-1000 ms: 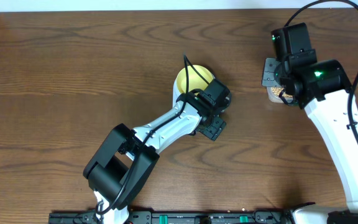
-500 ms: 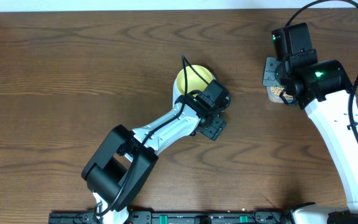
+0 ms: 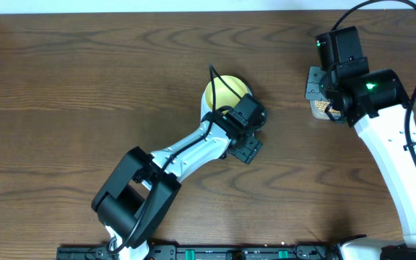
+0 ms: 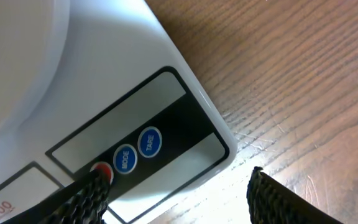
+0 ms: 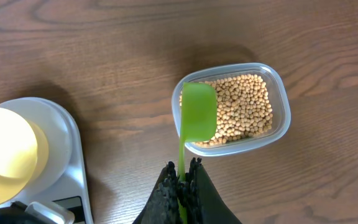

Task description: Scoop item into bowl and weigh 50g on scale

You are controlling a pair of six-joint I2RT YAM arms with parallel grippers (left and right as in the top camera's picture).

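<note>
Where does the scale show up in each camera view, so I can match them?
Left wrist: scale fills the left side, buttons low.
Right wrist: lower-left corner, under the yellow bowl.
Overhead: centre, nearly all covered by the left arm; only the bowl peeks out.
Landmark: the bowl links overhead and right wrist; wood table in all.

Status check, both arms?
Left gripper open over the buttons of the scale. Right gripper shut on the spoon, scoop above the beans in the tub. Bowl on the scale. Nothing seen in the way.
</note>
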